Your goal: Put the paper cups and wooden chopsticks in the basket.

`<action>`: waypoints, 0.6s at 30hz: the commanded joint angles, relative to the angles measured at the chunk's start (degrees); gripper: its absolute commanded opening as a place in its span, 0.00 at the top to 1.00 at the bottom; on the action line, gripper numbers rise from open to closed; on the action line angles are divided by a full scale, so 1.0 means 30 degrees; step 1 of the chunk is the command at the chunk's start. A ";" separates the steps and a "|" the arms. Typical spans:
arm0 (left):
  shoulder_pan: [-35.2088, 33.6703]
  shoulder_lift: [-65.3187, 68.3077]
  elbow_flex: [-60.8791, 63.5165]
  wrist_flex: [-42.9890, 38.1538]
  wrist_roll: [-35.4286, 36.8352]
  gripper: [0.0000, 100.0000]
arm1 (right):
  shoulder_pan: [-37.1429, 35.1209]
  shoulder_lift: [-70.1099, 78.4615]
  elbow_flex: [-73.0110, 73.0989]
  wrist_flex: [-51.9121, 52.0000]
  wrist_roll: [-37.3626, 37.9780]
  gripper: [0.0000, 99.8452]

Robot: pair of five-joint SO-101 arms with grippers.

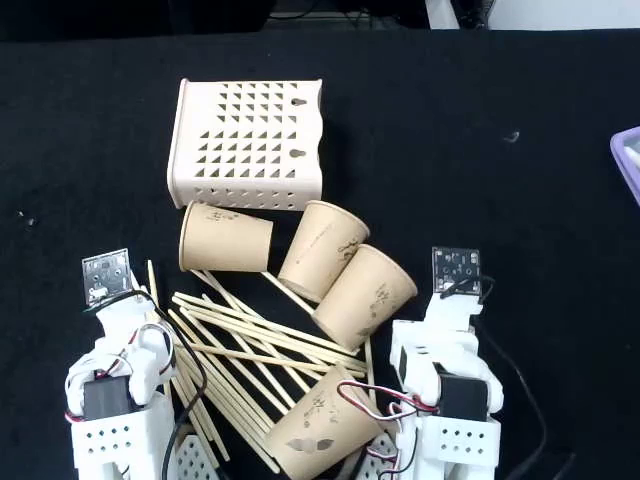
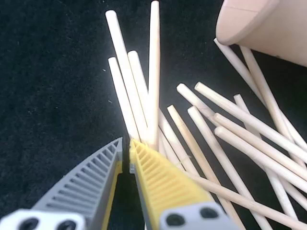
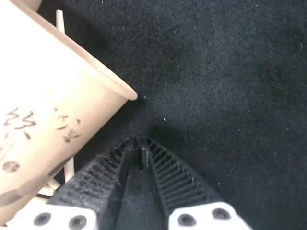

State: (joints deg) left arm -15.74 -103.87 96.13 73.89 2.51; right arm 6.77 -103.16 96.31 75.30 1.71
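Note:
A beige perforated basket (image 1: 249, 145) lies on its side at the back of the black table. Several paper cups lie tipped over: one (image 1: 224, 238) just in front of the basket, two (image 1: 321, 250) (image 1: 364, 296) side by side toward the middle, and one (image 1: 318, 424) at the front between the arms. Wooden chopsticks (image 1: 250, 345) are strewn in a pile across the middle. My left gripper (image 2: 126, 143) is shut and holds nothing, its tips over some chopsticks (image 2: 139, 91). My right gripper (image 3: 139, 142) is shut and holds nothing, beside a cup (image 3: 43, 115).
A purple container edge (image 1: 627, 160) shows at the far right of the table. Both arm bases (image 1: 115, 400) (image 1: 450, 390) stand at the front edge.

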 commanded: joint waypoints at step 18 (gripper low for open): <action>-0.1128 -0.0176 -0.0513 -0.3253 -0.3634 0.97 | 0.0293 -0.1802 0.0073 -0.0469 0.0205 0.99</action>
State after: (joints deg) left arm -15.74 -103.87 96.13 72.22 0.84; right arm 6.77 -103.16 96.31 75.21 1.71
